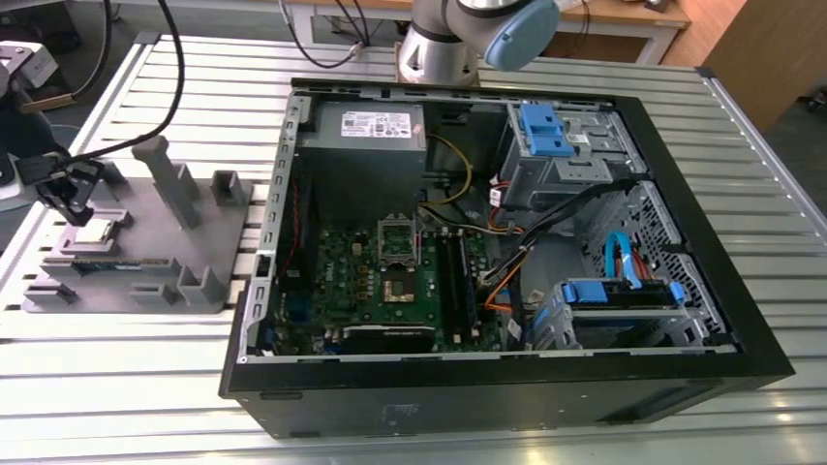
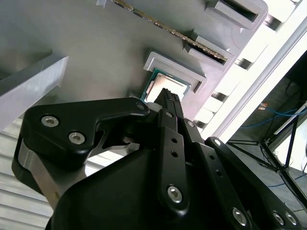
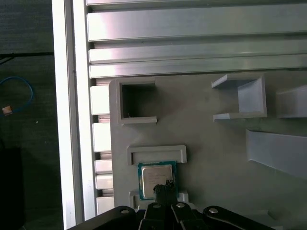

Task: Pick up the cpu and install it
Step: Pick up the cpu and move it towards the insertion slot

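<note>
Flat cpu (image 3: 154, 175), metal face up — under claw (image 3: 165, 185)

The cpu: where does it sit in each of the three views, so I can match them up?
Exterior view: the cpu lies on the grey holder plate, at the exterior view's left, outside the computer case.
Second wrist view: the cpu lies just beyond the gripper.
First wrist view: the cpu lies under the gripper.
Shared landmark: the grey holder plate under the cpu.

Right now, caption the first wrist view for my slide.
Black gripper at the silver-topped square cpu lying in the grey plastic fixture.
</note>
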`<state>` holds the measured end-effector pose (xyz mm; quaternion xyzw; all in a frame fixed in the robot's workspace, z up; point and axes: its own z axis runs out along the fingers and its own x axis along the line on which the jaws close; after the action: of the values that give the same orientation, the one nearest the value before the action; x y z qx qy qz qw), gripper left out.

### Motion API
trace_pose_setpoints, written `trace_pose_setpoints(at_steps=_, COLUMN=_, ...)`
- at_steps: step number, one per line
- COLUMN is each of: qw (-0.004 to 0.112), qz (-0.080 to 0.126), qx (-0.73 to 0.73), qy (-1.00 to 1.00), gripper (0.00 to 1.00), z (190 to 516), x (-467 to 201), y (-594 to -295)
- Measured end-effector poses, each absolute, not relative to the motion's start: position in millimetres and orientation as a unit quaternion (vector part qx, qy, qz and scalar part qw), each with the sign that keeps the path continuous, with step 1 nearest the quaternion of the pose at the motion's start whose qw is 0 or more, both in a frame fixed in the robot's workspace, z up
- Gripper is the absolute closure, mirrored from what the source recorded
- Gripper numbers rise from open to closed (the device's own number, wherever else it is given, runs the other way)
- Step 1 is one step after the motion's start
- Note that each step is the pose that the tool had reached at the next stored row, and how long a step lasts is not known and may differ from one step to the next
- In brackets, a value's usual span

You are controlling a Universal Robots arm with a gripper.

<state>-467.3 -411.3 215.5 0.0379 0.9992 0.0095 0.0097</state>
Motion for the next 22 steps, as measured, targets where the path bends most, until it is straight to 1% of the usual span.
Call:
trace_pose_setpoints(at_steps=11, qw=0.011, qz=0.009, qx=0.038, qy=0.999, gripper=0.89, z=214.4, x=-467.3, y=-411.3)
trace_pose_setpoints(at_steps=13, qw=0.011, qz=0.010, qx=0.038, qy=0.999, gripper=0.77, z=214.3, x=-467.3, y=-411.3)
trace_pose_setpoints(at_steps=14, qw=0.011, qz=0.010, qx=0.038, qy=0.999, gripper=0.77, z=214.3, x=-467.3, y=-411.3)
trace_pose_setpoints(at_steps=15, qw=0.011, qz=0.009, qx=0.038, qy=0.999, gripper=0.71, z=214.3, x=-467.3, y=-411.3)
trace_pose_setpoints(at_steps=16, qw=0.011, qz=0.009, qx=0.038, qy=0.999, gripper=0.71, z=214.2, x=-467.3, y=-411.3)
trace_pose_setpoints(at_steps=18, qw=0.011, qz=0.010, qx=0.038, qy=0.999, gripper=0.59, z=214.2, x=-467.3, y=-411.3)
trace_pose_setpoints(at_steps=19, qw=0.011, qz=0.010, qx=0.038, qy=0.999, gripper=0.59, z=214.1, x=-467.3, y=-411.3)
trace_pose_setpoints(at_steps=21, qw=0.011, qz=0.010, qx=0.038, qy=0.999, gripper=0.47, z=214.0, x=-467.3, y=-411.3)
trace_pose_setpoints(at_steps=22, qw=0.011, qz=0.010, qx=0.038, qy=0.999, gripper=0.47, z=214.0, x=-467.3, y=-411.3)
